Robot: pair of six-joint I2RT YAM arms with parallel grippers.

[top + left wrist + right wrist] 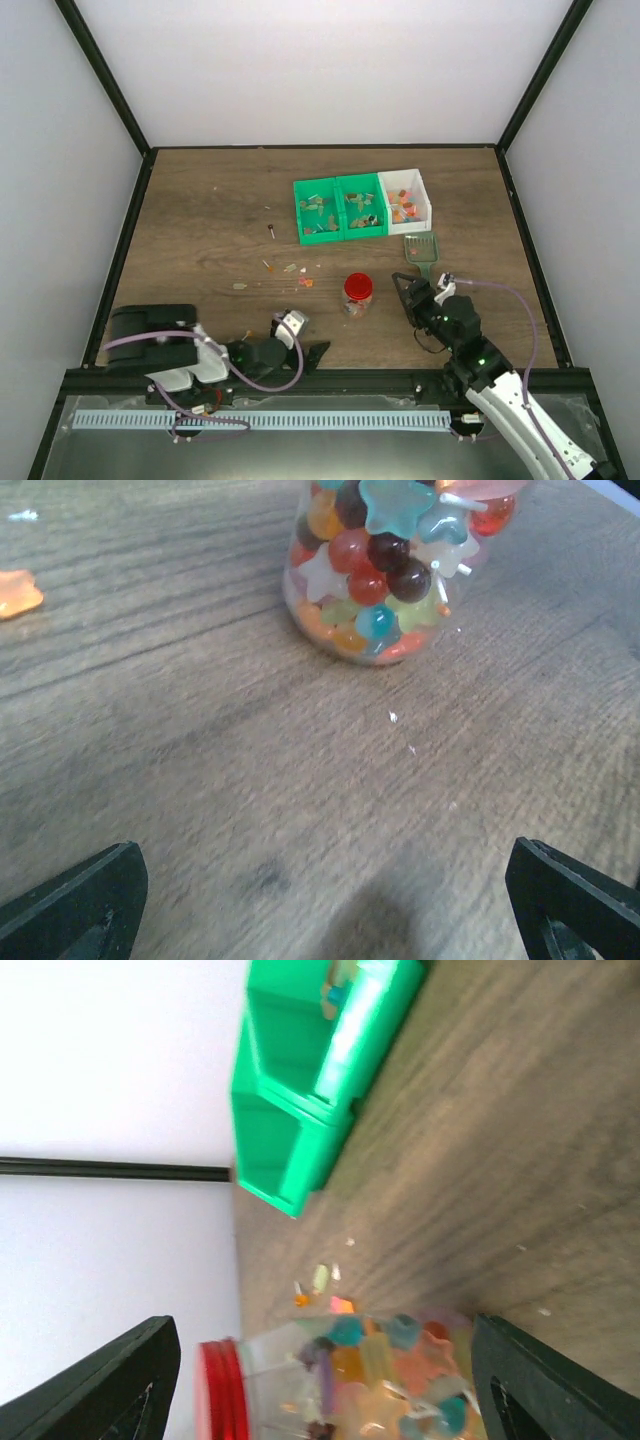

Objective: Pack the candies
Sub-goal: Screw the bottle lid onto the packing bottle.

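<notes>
A clear jar [357,295] with a red lid stands at the table's middle front, full of mixed-colour candies. It also shows in the left wrist view [380,570] and in the right wrist view [390,1370]. Loose candies [292,272] lie scattered left of the jar, and one orange candy [18,592] shows in the left wrist view. My left gripper [312,352] is open and empty, low near the front edge and apart from the jar. My right gripper [408,290] is open just right of the jar, which sits ahead of its spread jaws.
Two joined green bins [340,208] and a white bin [405,198] hold more candies behind the jar. A green slotted scoop [420,250] lies in front of the white bin. Black frame posts stand along the table's sides.
</notes>
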